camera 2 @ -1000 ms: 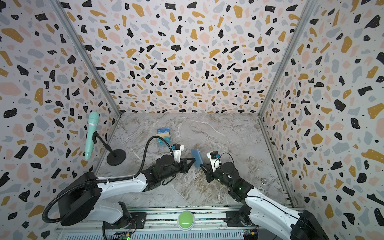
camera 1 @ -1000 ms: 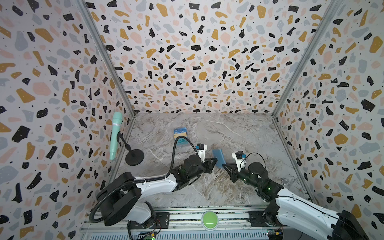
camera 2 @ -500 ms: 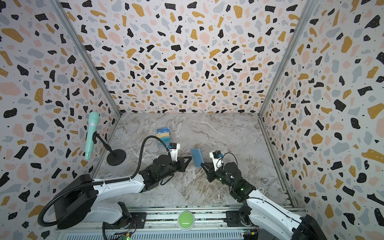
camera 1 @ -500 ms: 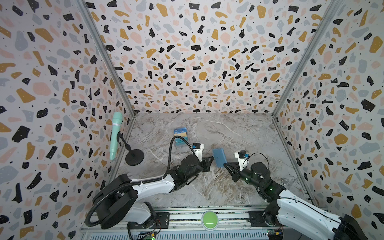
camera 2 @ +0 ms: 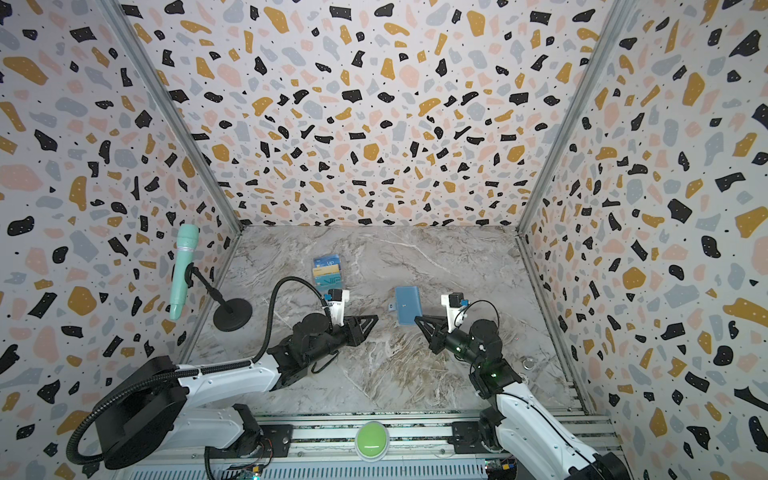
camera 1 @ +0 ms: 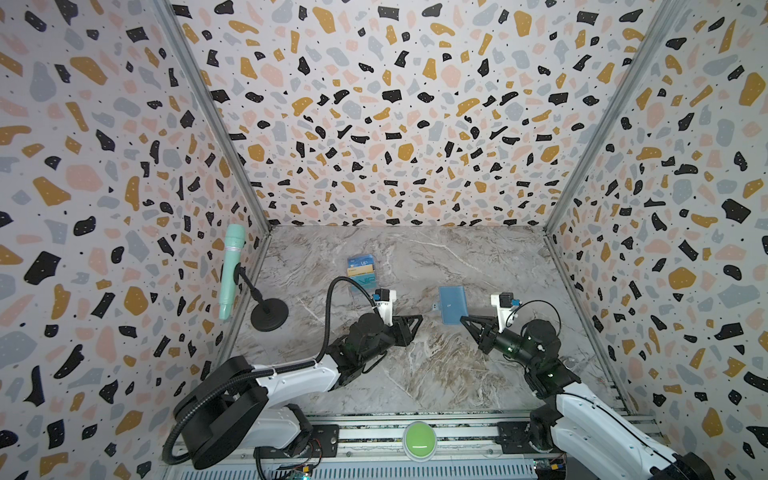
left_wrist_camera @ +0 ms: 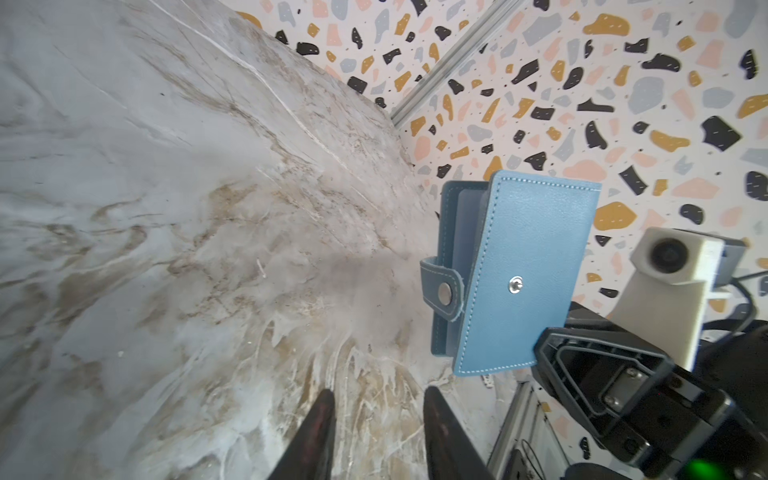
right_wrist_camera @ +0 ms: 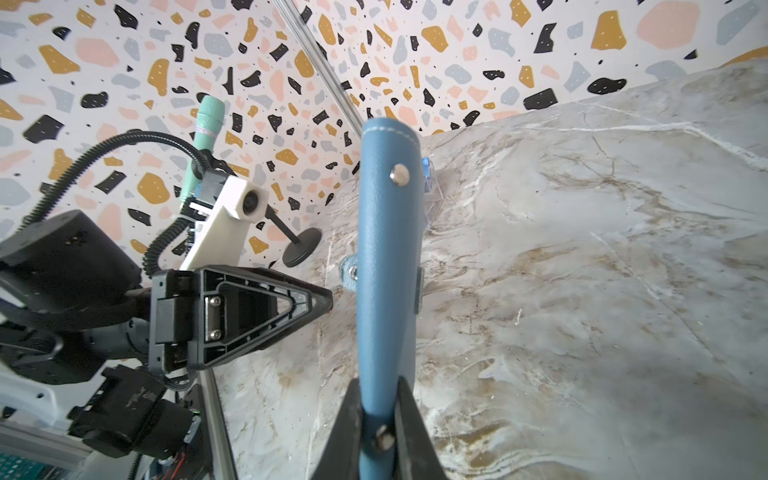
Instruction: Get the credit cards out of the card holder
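Right gripper (right_wrist_camera: 378,384) clamped card holder (left_wrist_camera: 523,270), tab loose; left gripper (left_wrist_camera: 376,399), parted and empty just beside, likely needed to spread covers and pinch a card.

The slate-blue leather card holder (left_wrist_camera: 528,270) has pale stitching and silver snaps. The thin plastic credit cards (camera 1: 360,272) are blue, golden-yellow and teal (the teal one with pale lettering). The grey-white marble tabletop (camera 1: 415,374) is veined with brown. The terrazzo-patterned walls (camera 1: 374,104) scatter black, ochre, pink and grey chips over white. The slim mint-green microphone (camera 1: 230,266) has a round black stand (camera 1: 269,309).
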Available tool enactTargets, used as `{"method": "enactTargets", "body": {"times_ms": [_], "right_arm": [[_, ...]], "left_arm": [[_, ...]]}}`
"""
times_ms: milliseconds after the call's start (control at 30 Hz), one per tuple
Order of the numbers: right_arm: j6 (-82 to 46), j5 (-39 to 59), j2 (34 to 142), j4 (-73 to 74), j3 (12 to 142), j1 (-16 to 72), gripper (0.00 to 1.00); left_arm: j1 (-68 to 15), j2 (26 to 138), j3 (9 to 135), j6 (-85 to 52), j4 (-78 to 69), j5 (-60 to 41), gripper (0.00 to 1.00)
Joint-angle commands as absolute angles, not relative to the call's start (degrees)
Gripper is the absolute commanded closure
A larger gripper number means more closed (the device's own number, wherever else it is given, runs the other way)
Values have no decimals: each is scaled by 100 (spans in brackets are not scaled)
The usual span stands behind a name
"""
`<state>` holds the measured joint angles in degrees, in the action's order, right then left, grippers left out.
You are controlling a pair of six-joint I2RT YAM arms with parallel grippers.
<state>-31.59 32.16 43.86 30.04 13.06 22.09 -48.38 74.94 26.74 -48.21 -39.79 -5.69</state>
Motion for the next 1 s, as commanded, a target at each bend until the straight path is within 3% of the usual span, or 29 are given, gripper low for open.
{"method": "enactTargets", "body": {"times_ms": [0, 167, 767, 967], "right_arm": [[-3612, 3903, 4515, 3789, 1336, 2028, 100], [-4057, 4507, 4837, 4445, 1421, 1872, 100], [-4858, 5651, 5477, 5525, 1609, 1864, 100], [-5879, 6174, 6048, 7051, 1510, 1863, 100]], "left_arm": [[-4827, 7492, 2713, -4665, -4883, -1325, 58], [-4831, 7496, 2699, -4394, -4868, -1403, 54], [-4773, 8010, 2333, -4443, -6343, -1880, 53], [-4772, 7951, 2172, -4684, -7258, -2401, 53]]}}
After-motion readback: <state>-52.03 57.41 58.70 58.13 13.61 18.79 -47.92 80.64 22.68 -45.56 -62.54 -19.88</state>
